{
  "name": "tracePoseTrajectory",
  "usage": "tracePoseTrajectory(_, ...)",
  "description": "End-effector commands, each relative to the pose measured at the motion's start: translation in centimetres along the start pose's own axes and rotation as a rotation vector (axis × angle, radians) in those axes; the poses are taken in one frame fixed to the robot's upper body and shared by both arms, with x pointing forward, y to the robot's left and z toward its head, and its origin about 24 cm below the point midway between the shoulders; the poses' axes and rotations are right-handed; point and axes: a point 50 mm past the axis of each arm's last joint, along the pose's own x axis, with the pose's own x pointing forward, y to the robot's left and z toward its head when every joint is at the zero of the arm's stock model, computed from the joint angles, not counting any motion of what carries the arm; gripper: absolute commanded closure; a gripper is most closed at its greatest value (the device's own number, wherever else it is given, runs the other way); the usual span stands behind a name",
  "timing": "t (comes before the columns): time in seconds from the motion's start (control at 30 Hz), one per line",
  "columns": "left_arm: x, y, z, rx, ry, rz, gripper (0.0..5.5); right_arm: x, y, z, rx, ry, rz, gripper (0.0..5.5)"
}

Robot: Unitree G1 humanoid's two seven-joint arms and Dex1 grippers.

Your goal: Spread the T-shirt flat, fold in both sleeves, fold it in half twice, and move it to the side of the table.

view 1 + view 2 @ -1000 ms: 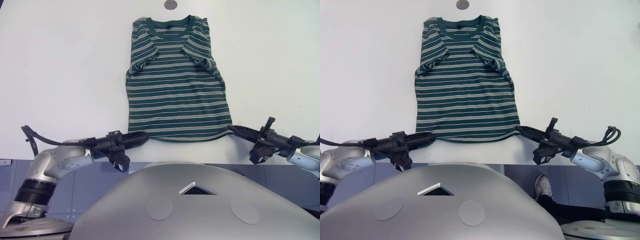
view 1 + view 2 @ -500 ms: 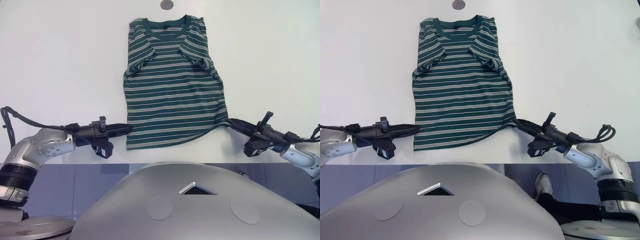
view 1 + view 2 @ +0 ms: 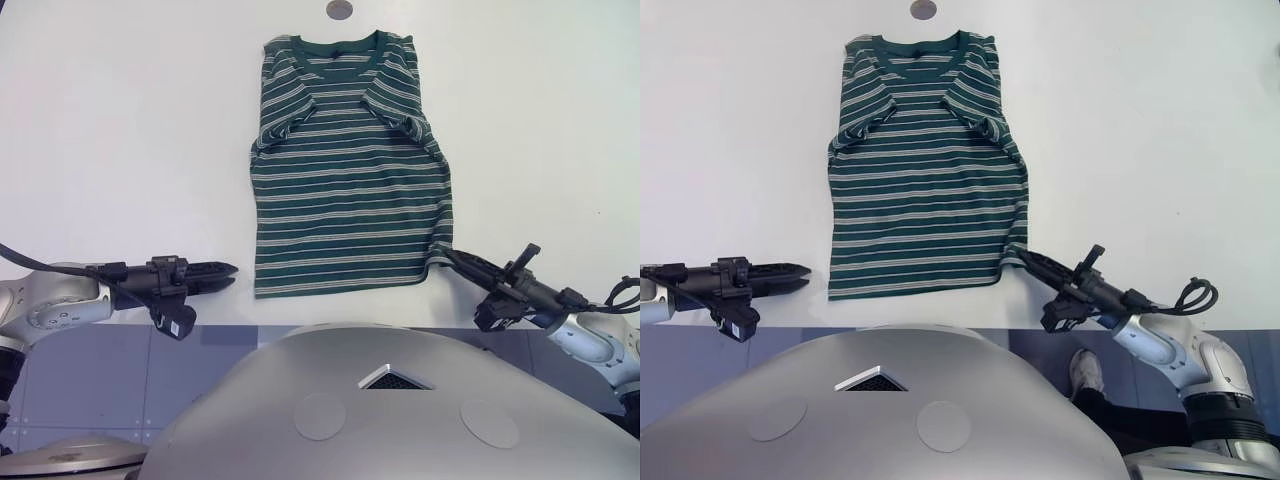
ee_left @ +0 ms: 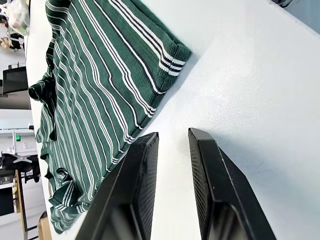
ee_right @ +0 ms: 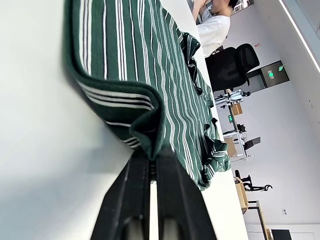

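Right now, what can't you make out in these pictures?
1. Right gripper tips: in the right wrist view, the pinched hem corner of the T-shirt covers them.
2. Grey disc on the table beyond the T-shirt: too small in the eye views to identify.
3. T-shirt's underside: the top layer covers it in every view.

L pincer (image 3: 228, 271) held low w/ fingers slightly apart; R pincer (image 3: 452, 256) low, clamped on T-shirt (image 3: 350, 180) corner.
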Motion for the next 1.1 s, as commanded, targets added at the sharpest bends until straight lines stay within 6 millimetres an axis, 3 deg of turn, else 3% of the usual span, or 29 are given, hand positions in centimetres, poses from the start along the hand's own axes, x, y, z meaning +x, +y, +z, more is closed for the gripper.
tracePoseTrajectory(0.03, 1.9, -2.4, 2.6, -0.05, -0.026, -0.114, 4.05, -0.1, 1.3, 0.2, 0.022, 0.027, 0.065, 5.5)
tracePoseTrajectory(0.2, 3.1, -2.1, 1.9, -0.034, 0.026, -0.07, 3.33, 0.2, 1.3, 0.4, 0.026, 0.022, 0.064, 5.5)
tracePoseTrajectory(0.43, 2.8, -2.6, 0.0, -0.018, 0.083, -0.086, 3.33, 0.4, 1.5, 0.7, 0.038, 0.021, 0.056, 5.5)
tracePoseTrajectory(0.57, 3.0, -3.2, 0.4, -0.018, 0.045, -0.103, 3.33, 0.4, 1.5, 0.7, 0.039, 0.023, 0.053, 5.5)
tracePoseTrajectory(0.73, 4.0, -3.7, 2.8, -0.026, -0.06, -0.115, 4.34, 0.5, 1.5, 0.6, 0.036, 0.025, 0.051, 5.5)
tracePoseTrajectory(0.9, 3.6, -3.3, 3.0, -0.035, -0.063, -0.117, 5.15, 0.5, 1.4, 0.5, 0.033, 0.026, 0.052, 5.5)
tracePoseTrajectory(1.1, 4.4, -2.3, 3.3, -0.047, -0.044, -0.072, 5.5, 0.7, 1.0, 0.4, 0.023, 0.02, 0.04, 5.5)
